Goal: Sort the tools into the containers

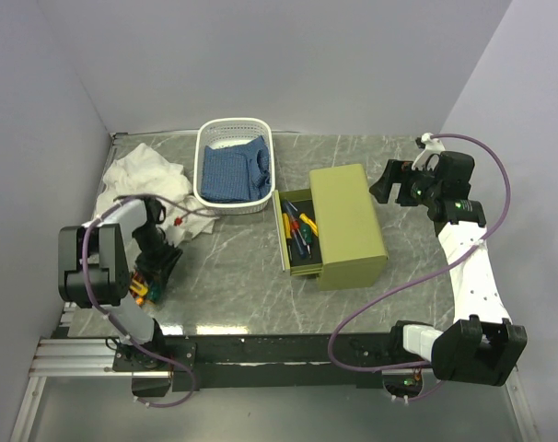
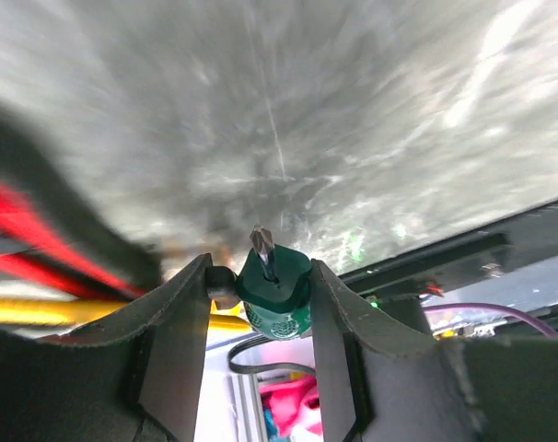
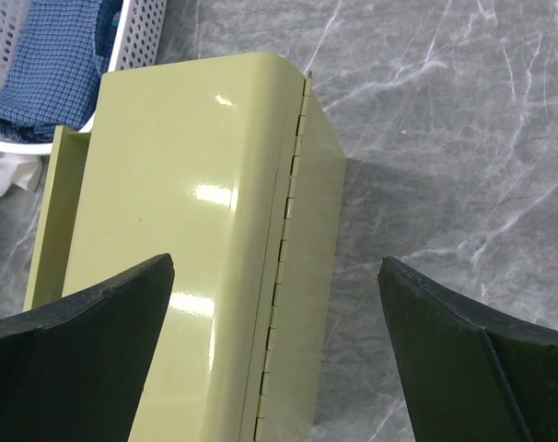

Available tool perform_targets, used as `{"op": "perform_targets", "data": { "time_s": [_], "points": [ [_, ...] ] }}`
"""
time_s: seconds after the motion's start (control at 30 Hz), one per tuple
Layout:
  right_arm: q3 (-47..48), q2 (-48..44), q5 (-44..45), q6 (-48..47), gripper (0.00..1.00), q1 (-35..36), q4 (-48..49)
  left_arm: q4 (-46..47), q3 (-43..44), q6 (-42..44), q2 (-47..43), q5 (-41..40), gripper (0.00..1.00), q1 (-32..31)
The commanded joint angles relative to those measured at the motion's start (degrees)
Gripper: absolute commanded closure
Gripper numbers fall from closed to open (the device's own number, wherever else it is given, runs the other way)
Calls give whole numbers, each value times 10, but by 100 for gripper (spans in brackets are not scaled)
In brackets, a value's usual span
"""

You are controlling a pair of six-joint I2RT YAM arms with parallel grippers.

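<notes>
My left gripper (image 2: 261, 265) is shut on a green-handled screwdriver (image 2: 277, 293), whose metal tip points up past the fingertips. The top view puts this gripper (image 1: 159, 262) low over the table's left front corner, just above a small pile of tools (image 1: 141, 293) with orange, yellow and red handles. The olive-green chest (image 1: 353, 221) has its drawer (image 1: 284, 247) pulled out to the left, with several screwdrivers (image 1: 300, 232) lying in it. The white basket (image 1: 205, 152) holds blue fabric. My right gripper (image 3: 276, 267) is open and empty above the chest's (image 3: 196, 212) hinged edge.
A crumpled white cloth (image 1: 145, 175) lies at the back left beside the basket. Red (image 2: 21, 207) and yellow (image 2: 40, 311) handles show blurred to the left of the left jaws. The table's front edge and a metal rail (image 1: 76, 354) run just below the left gripper.
</notes>
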Motion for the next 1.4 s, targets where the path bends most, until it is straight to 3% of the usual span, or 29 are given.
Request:
{"op": "perform_targets", "data": {
  "time_s": [0.0, 0.1, 0.3, 0.43, 0.73, 1.0, 1.23, 1.27, 1.33, 1.37],
  "points": [
    [12, -10, 5, -15, 0, -4, 16, -82, 137, 41, 11, 101, 89, 1],
    [16, -8, 12, -21, 0, -4, 8, -151, 206, 78, 42, 204, 91, -1],
    [20, -5, 37, -69, 0, -4, -10, -156, 316, 73, 56, 259, 92, -45],
    [25, -3, 45, -83, 0, -4, -22, -150, 323, 60, 81, 304, 92, -61],
    [22, -12, 56, -113, 0, -4, -41, -53, 275, 13, 139, 307, 92, -90],
    [-16, -28, 55, -135, 0, -4, -42, -14, 286, -21, 194, 283, 68, -121],
    [-15, -23, 59, -146, 0, -4, -44, 69, 245, -54, 181, 222, 58, -142],
    [-16, -23, 59, -146, 0, -4, -42, 80, 244, -61, 175, 214, 54, -143],
    [-22, -24, 58, -145, 0, -4, -40, 89, 244, -84, 146, 192, 37, -144],
    [-24, -26, 57, -143, 0, -4, -36, 90, 246, -86, 134, 188, 35, -144]
  ]
}}
